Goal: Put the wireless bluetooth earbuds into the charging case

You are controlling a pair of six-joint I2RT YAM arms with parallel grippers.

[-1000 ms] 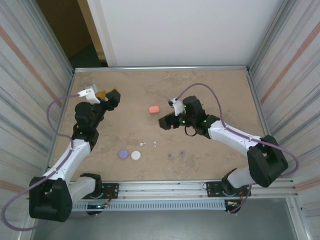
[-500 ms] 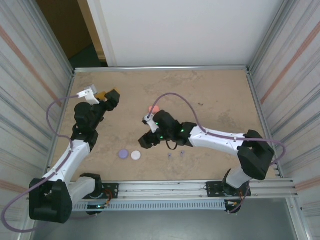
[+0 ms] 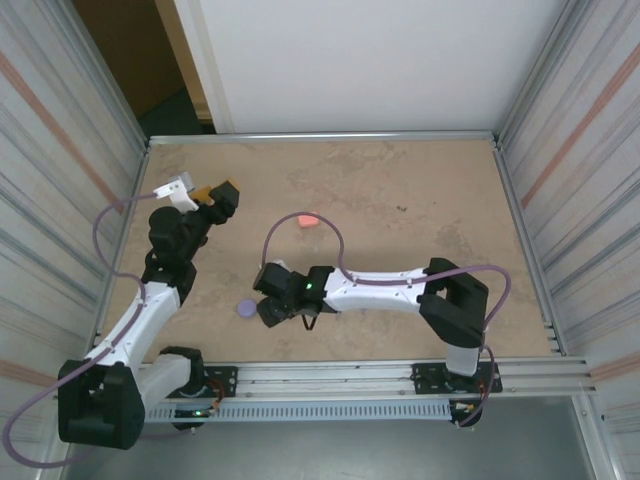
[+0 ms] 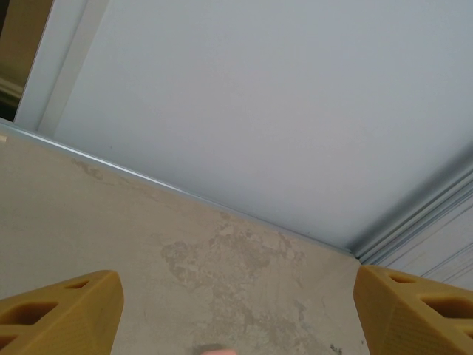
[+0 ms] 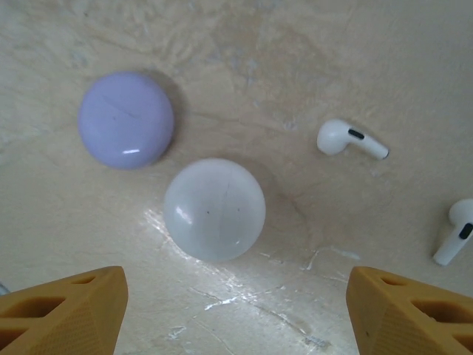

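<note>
Under my right wrist lie a round white charging case (image 5: 214, 208) and a round purple case (image 5: 126, 118), both closed. Two white earbuds rest on the table to their right, one (image 5: 351, 139) close to the white case and one (image 5: 458, 233) at the frame edge. My right gripper (image 5: 236, 314) hangs open just above the table on the near side of the white case, touching nothing. From the top, that gripper (image 3: 268, 312) covers the white case, with the purple case (image 3: 245, 309) beside it. My left gripper (image 3: 217, 192) stands open and empty at the far left.
A pink case (image 3: 308, 220) sits in the middle of the table, far from both grippers. Metal rails (image 3: 320, 136) and ribbed walls border the table. The right arm (image 3: 380, 290) stretches low across the near half.
My right arm has swung left and toward the near edge, from beside the pink case to above the white case. It now covers the white case and earbuds from the top. The left arm stayed still.
</note>
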